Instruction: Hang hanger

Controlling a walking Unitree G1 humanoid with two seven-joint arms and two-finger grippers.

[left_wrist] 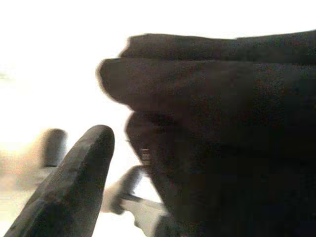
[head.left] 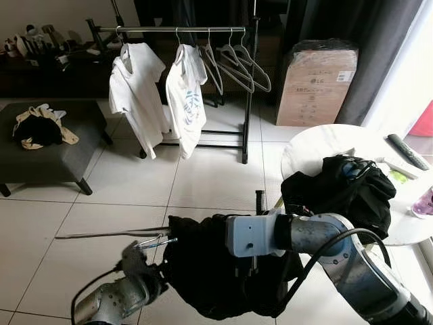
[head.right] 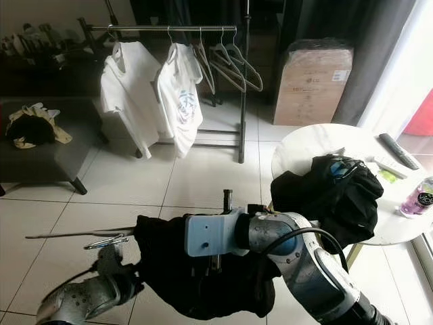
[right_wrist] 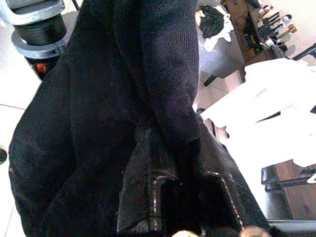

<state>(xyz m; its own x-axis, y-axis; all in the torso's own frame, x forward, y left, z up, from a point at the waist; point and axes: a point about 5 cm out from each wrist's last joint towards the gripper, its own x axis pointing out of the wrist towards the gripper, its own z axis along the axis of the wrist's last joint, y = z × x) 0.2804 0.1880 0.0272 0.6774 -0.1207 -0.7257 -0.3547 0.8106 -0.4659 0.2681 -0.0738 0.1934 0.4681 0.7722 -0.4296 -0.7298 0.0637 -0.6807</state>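
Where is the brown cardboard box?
The cardboard box stands on the floor at the back right in the eye views, just right of the clothes rack, against the dark curtain.

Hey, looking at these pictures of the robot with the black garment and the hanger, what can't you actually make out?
- Right gripper: fingers buried in the black garment in the eye views; grip unclear.
- Hanger: its far end is covered by the garment.
- Left gripper: left wrist view is blurred and overexposed; one finger shows.
- Items on the round table: partly hidden by a black clothes pile.
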